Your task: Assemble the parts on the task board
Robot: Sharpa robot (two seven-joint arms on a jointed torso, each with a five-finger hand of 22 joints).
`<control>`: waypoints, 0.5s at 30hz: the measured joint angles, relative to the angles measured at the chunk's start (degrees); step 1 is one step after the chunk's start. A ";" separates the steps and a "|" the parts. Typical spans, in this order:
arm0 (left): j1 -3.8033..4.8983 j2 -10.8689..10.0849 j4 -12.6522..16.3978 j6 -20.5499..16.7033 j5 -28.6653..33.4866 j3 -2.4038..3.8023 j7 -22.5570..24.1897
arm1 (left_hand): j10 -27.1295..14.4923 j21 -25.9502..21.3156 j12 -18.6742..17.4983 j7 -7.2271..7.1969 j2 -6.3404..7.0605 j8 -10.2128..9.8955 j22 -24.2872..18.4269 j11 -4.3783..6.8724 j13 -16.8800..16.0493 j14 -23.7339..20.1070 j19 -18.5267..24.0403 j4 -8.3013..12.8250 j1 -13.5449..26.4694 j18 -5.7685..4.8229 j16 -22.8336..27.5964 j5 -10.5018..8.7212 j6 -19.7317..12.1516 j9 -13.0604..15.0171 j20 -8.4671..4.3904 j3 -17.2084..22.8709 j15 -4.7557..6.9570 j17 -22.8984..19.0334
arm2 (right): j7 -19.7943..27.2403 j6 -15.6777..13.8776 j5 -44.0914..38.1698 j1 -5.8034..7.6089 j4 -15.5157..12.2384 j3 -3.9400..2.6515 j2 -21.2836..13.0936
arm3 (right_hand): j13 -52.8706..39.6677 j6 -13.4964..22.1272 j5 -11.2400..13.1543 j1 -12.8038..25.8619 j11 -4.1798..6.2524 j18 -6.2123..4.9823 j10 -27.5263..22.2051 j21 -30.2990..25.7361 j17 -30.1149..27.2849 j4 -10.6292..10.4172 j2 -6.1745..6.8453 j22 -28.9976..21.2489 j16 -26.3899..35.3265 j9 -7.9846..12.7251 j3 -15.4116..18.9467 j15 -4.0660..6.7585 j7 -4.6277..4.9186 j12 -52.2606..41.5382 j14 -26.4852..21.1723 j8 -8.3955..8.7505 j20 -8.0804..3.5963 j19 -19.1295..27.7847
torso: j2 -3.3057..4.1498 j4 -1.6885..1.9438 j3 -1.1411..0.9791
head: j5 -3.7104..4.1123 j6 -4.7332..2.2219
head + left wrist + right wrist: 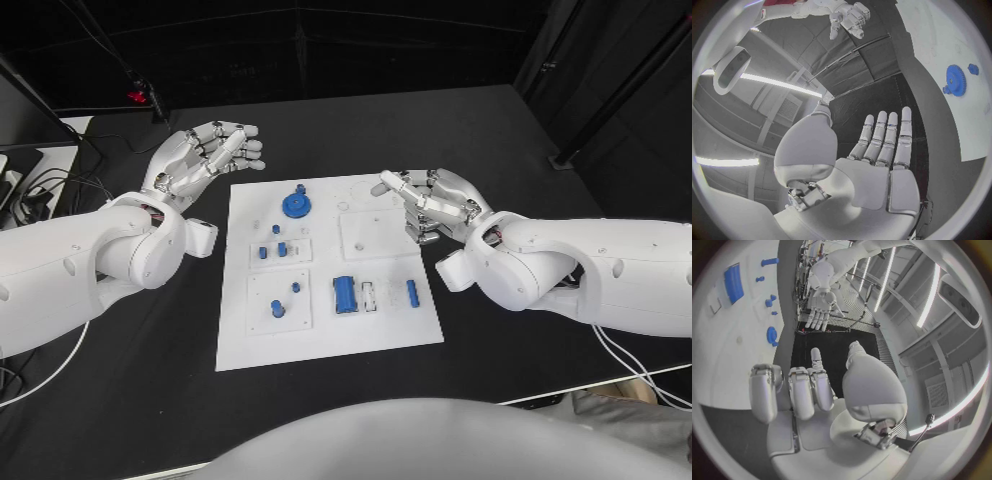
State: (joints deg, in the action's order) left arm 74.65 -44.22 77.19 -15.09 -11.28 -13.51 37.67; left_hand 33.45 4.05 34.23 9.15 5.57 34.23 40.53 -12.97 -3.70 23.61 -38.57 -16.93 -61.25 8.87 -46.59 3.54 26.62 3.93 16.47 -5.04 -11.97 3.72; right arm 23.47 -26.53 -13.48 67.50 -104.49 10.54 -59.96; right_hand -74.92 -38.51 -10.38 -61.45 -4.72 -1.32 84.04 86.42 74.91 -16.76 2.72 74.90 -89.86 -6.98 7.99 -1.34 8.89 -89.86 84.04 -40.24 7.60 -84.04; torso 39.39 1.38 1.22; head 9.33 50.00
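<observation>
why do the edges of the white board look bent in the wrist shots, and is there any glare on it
Left wrist view: fisheye curves the task board edge; left hand sharp. Right wrist view: same bending of the board, bright ceiling light strips behind the right hand. Head view: board edges straight, evenly lit, no strong glare.

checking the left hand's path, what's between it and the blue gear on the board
In the head view, only bare black table and a strip of bare white task board lie between the left hand and the blue gear; no part stands in that stretch.
</observation>
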 measured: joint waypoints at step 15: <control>0.00 -0.23 0.00 0.03 0.03 0.00 -0.17 | 0.00 0.00 0.22 -0.21 -0.37 0.22 -0.11 0.00 0.00 0.00 0.00 -0.01 -0.19 0.00 -0.31 0.00 -0.21 -0.01 0.00 0.31 0.00 0.00 | -29.55 -3.73 -34.05 -0.02 -5.70 0.04 -7.22 | 0.00 -4.67 -7.78 -6.70 0.84 0.94 0.00 3.40 0.00 0.58 -0.46 0.00 0.00 -0.89 -0.94 1.37 -1.53 0.00 -0.10 -0.34 -1.05 0.00 | 0.01 -0.08 0.01 | 0.92 0.00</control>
State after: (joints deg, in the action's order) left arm 74.65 -44.45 77.18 -15.06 -11.25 -13.51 37.50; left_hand 33.45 4.05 34.45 8.94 5.20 34.45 40.42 -12.97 -3.70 23.61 -38.57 -16.94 -61.44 8.87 -46.90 3.54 26.41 3.93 16.47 -4.72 -11.97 3.72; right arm -6.09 -30.26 -47.53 67.48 -110.18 10.58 -67.18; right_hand -74.92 -43.17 -18.17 -68.15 -3.88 -0.38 84.04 89.83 74.91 -16.19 2.26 74.91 -89.86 -7.87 7.05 0.02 7.36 -89.86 83.94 -40.58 6.55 -84.04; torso 39.40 1.31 1.23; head 10.25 50.00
